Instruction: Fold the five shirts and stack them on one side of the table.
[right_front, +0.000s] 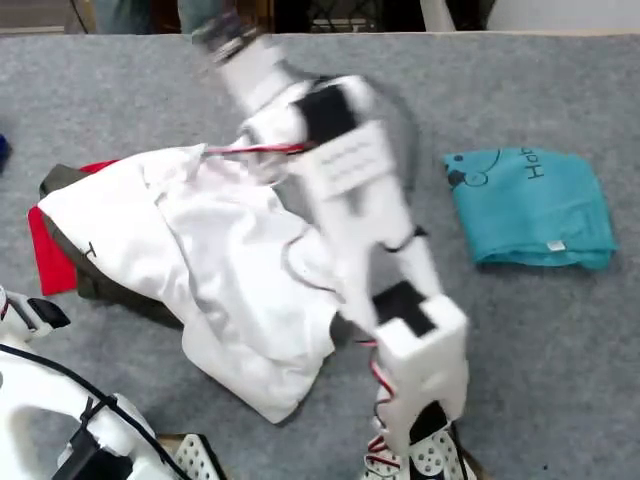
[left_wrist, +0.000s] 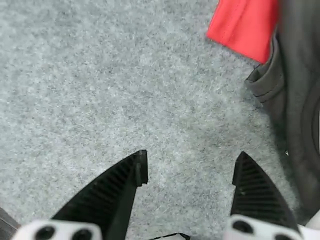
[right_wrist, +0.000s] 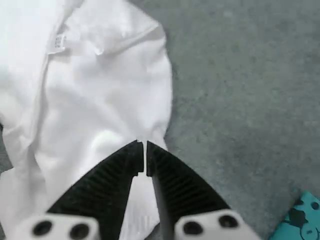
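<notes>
1. Right gripper (right_wrist: 141, 148): fingers together, with nothing visibly between them. It is poised over the rim of the white shirt (right_front: 240, 270), where cloth meets the table (right_front: 560, 380).
2. White shirt: unfolded, a crumpled heap with its neck label facing up. Judged light and limp, with no stiffness. Lifted from one point it would likely sag and drag. Best hold is probably a hem corner or shoulder seam, pinching one layer only, with a second hold opposite to spread it flat.
3. Dark shirt (right_front: 105, 285): partly under the white shirt, showing on the side away from the teal shirt (right_front: 530, 205).
4. Red shirt (right_front: 45, 260): beyond the dark shirt, touching it, farther from the white shirt.
5. Left gripper (left_wrist: 192, 161): fingers wide apart and empty, over bare grey table covering near the red and dark shirts.
6. Teal shirt: folded, well apart from the white shirt. A likely base for the stack.
</notes>
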